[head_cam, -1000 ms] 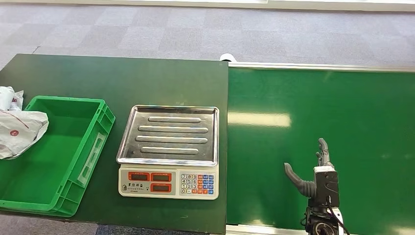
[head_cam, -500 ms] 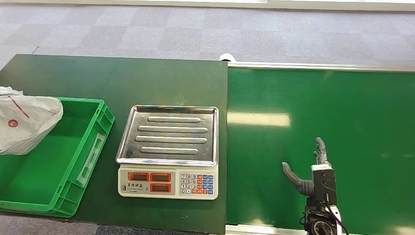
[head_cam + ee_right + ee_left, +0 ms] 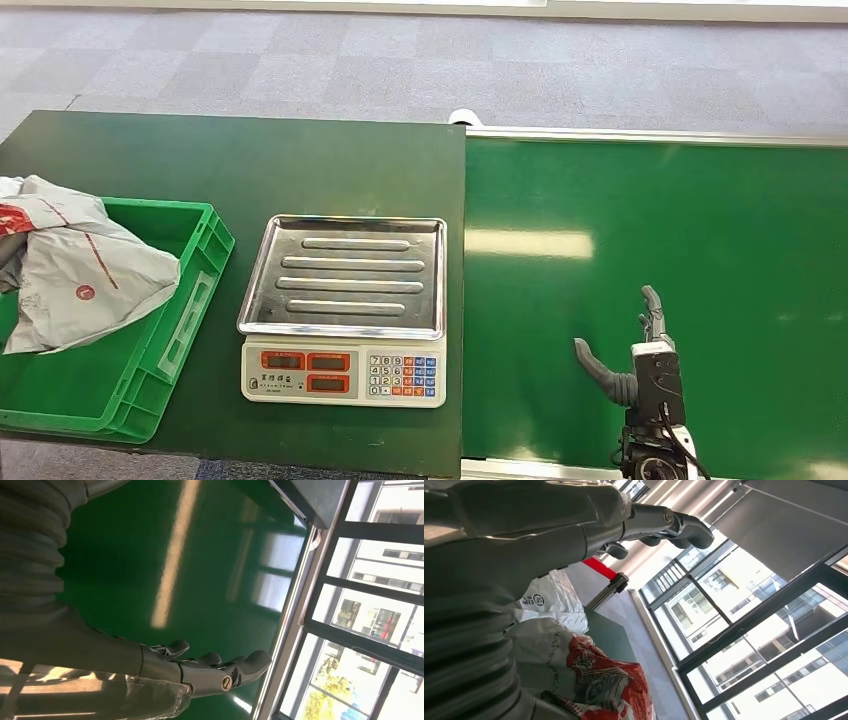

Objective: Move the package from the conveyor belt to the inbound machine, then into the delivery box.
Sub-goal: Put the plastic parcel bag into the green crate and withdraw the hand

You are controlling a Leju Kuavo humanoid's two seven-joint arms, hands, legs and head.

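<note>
The package [image 3: 85, 275], a crumpled grey-white mail bag with red print, is held above the left part of the green delivery box [image 3: 195, 285] and reaches the picture's left edge. In the left wrist view the same bag [image 3: 596, 682] sits close under my left hand [image 3: 574, 525], whose fingers [image 3: 674, 522] stretch out past it as the hand holds it. My right hand [image 3: 640, 360] hovers low over the green conveyor belt [image 3: 650, 220], fingers spread and empty; the right wrist view shows it [image 3: 200, 672] above bare belt. The inbound machine, a scale with a steel pan [image 3: 345, 275], is bare.
A second white bag with a courier logo [image 3: 549, 597] lies beside the package. The scale's keypad [image 3: 345, 373] faces me. The dark green table [image 3: 250, 160] carries the box and scale; the belt's metal rail [image 3: 650, 135] runs along the far side.
The package has moved right from the picture's left edge over the delivery box, held in the air. My right hand has sunk slightly over the belt.
</note>
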